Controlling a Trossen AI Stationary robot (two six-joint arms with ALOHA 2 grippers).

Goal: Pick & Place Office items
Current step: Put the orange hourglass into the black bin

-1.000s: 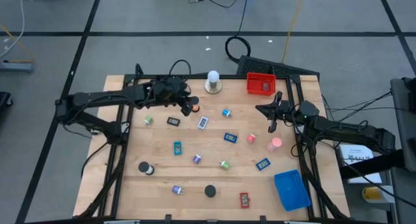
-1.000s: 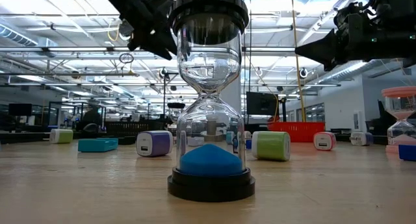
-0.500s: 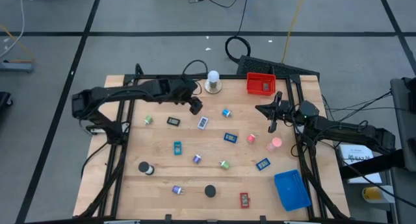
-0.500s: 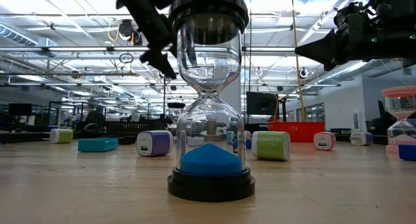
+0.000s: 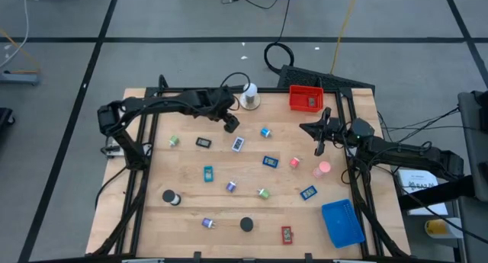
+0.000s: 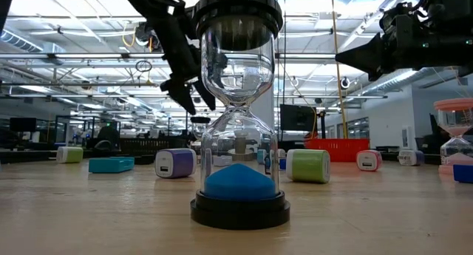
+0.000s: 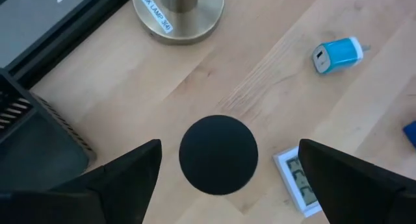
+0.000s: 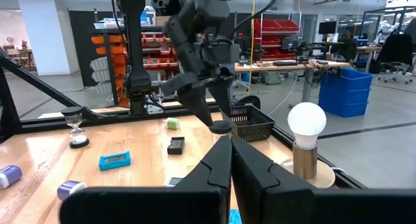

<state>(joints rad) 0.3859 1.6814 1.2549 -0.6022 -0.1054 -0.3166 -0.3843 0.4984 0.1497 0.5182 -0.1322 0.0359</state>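
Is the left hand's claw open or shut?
Open: the left hand has its two fingers spread wide either side of a black round object.

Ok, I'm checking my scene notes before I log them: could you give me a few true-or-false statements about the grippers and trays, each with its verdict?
1. The left gripper is open. True.
2. The right gripper is open. False: its fingers are shut together, with nothing held.
3. The red tray has a dark item in it. True.
4. The blue tray sits right beside the lamp. False: it lies at a table corner on the right arm's side, far from the lamp.
5. In the left wrist view, a black round item shows between the left gripper's fingers. True.
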